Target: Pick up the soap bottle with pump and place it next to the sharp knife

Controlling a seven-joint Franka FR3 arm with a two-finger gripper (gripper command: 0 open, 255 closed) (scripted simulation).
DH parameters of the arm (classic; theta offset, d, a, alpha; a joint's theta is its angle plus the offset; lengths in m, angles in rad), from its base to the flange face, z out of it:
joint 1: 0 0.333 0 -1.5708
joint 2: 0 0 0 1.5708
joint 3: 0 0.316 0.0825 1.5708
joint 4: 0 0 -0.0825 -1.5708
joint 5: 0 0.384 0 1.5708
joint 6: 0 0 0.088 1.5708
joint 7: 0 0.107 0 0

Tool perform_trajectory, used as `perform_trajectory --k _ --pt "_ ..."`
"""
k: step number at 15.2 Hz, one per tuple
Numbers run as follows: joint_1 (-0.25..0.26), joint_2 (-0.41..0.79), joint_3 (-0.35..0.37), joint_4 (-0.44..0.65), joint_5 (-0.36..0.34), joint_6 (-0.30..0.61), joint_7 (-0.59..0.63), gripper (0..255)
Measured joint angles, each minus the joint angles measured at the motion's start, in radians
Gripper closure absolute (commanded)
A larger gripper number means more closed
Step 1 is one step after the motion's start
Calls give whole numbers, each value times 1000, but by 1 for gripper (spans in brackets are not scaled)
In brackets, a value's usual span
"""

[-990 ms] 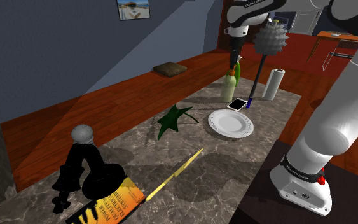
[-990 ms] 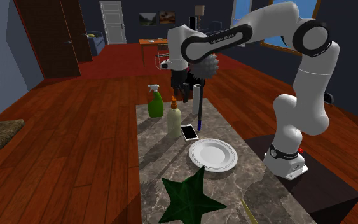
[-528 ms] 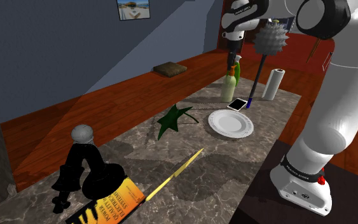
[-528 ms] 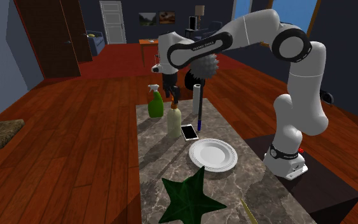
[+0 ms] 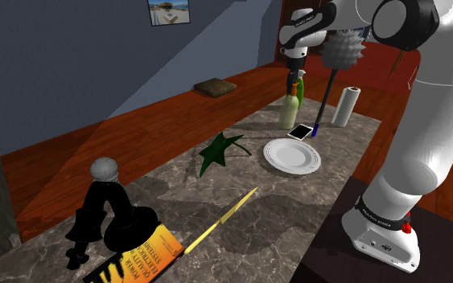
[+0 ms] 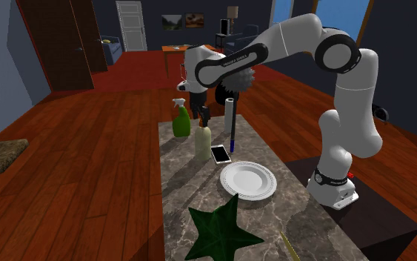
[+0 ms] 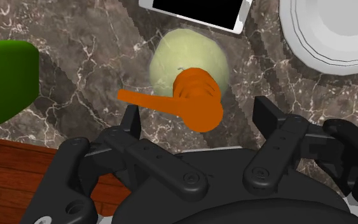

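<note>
The gripper (image 7: 198,109) is hanging open over the soap bottle (image 7: 185,58), fingers (image 7: 133,124) standing apart either side of its orange pump (image 7: 198,100), which is hiding part of the pale green body. The bottle is standing just beside a phone (image 7: 196,9), partly cut off, well apart from the yellow knife (image 5: 220,219).

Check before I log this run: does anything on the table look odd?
The spiky brush stands on its handle tip near the paper roll, with nothing visibly propping it. Nothing else stands out.
</note>
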Motion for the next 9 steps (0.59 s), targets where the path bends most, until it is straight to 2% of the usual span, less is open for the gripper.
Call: perform_trajectory --k 3,4,9 --pt "0 0 0 -1 0 1 0 0" --pt "0 0 0 -1 0 1 0 255" --pt "0 0 0 -1 0 1 0 255"
